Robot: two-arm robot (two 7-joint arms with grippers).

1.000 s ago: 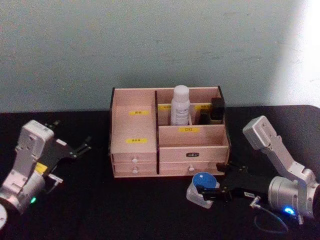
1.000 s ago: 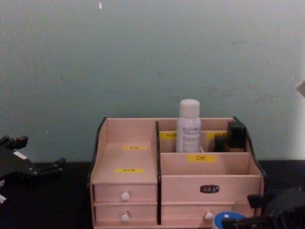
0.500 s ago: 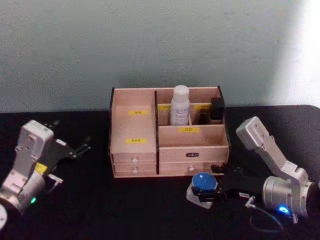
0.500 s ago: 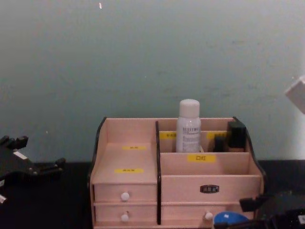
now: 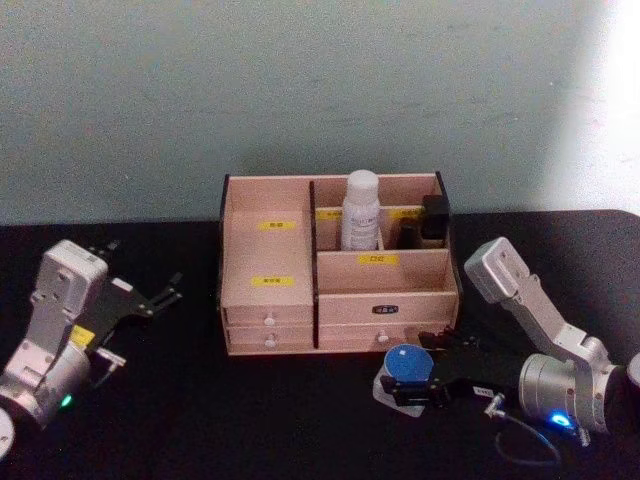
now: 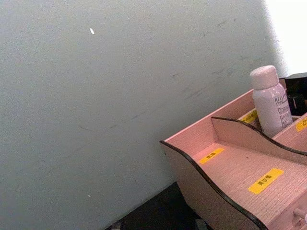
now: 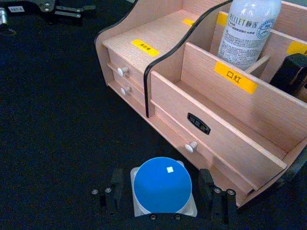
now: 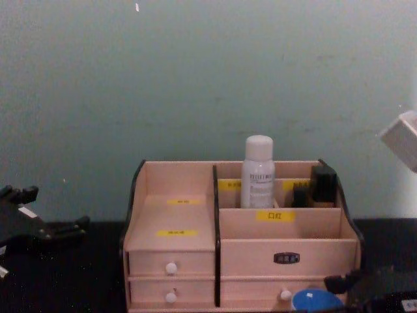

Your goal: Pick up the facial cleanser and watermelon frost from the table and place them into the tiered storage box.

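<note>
The watermelon frost (image 7: 162, 184), a squat clear jar with a blue lid, stands on the black table just in front of the tiered storage box (image 5: 270, 240). My right gripper (image 7: 162, 181) is open and straddles the jar, one finger on each side with small gaps. In the head view the jar (image 5: 407, 364) sits between the same right gripper (image 5: 408, 384). The facial cleanser (image 5: 361, 211), a tall white bottle, stands upright in a back compartment of the box. My left gripper (image 5: 150, 297) rests open at the far left, away from everything.
A small dark bottle (image 5: 434, 220) stands in the box's back right compartment, beside the white bottle. The box's front tiers and left compartments (image 7: 144, 45) hold nothing. The white-knobbed drawers (image 7: 191, 145) are shut, close to the jar. Black tabletop (image 5: 190, 410) lies open in front.
My right arm has shifted left and its gripper has slid further around the blue-lidded jar. The jar, the box and the left arm have stayed put.
</note>
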